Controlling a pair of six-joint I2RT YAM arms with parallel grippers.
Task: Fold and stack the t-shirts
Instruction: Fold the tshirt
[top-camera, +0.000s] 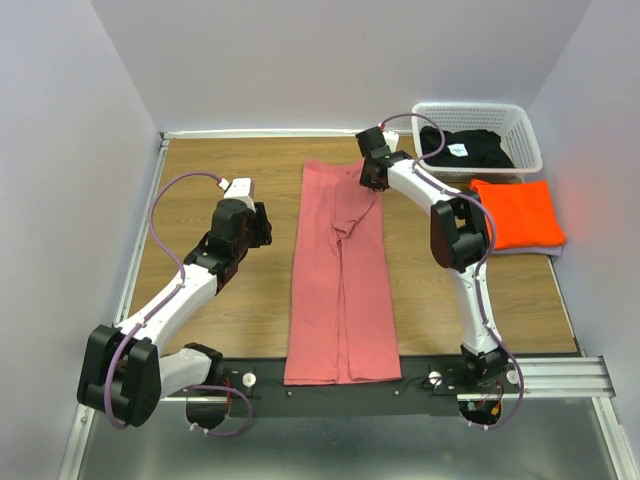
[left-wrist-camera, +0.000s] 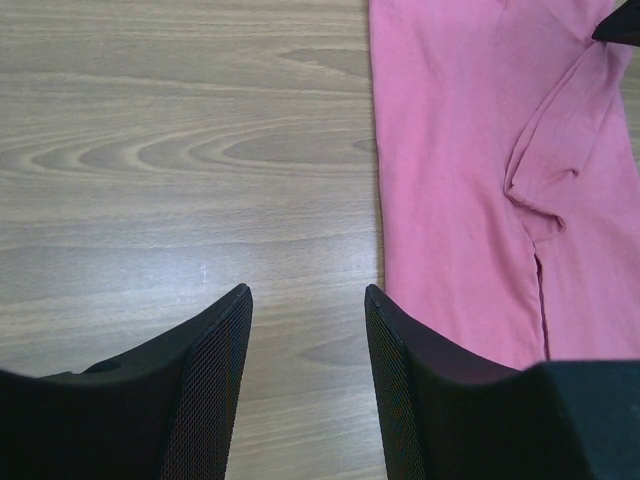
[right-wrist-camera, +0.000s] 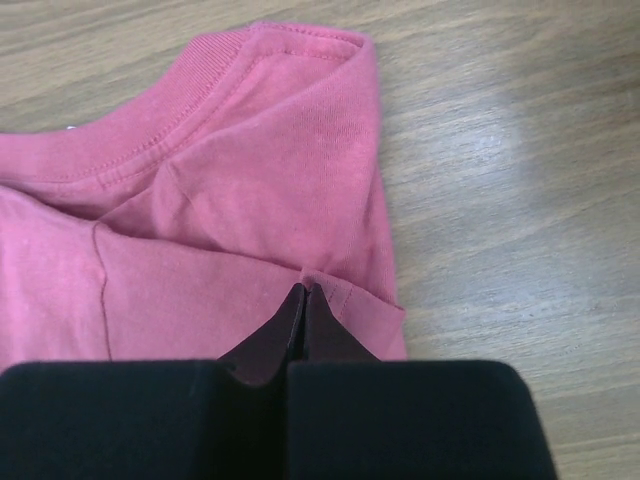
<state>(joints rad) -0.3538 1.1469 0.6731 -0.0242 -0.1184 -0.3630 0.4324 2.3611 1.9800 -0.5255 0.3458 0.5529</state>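
Right gripper is clamped all the way shut, fingertips pressed together on a small pucker of the pink-red t-shirt. The pinch is on the shirt's right edge, up at the collar end. On my right wrist cam the cloth bunches right at the tips. The ribbed neckline is just beyond them and there's bare wood off to the side.

Left gripper is about half open with nothing between the fingers. It's hanging over the bare table just left of the shirt's left edge, and as far as I can tell it isn't touching the cloth.

The pink-red one lies as a long narrow strip down the middle of the table. Both sides are folded in, and it runs from the far end right down to the near edge between my two arms. There's a rumpled crease on its right half, a bit below where I'm pinching.

Other two shirts, for reference:
- The orange t-shirt is folded into a tidy rectangle on the right side of the table, just in front of the white basket.
- The black t-shirt is heaped inside that basket in the far right corner, with its little white label facing up.

Neither of those touches the pink-red one.
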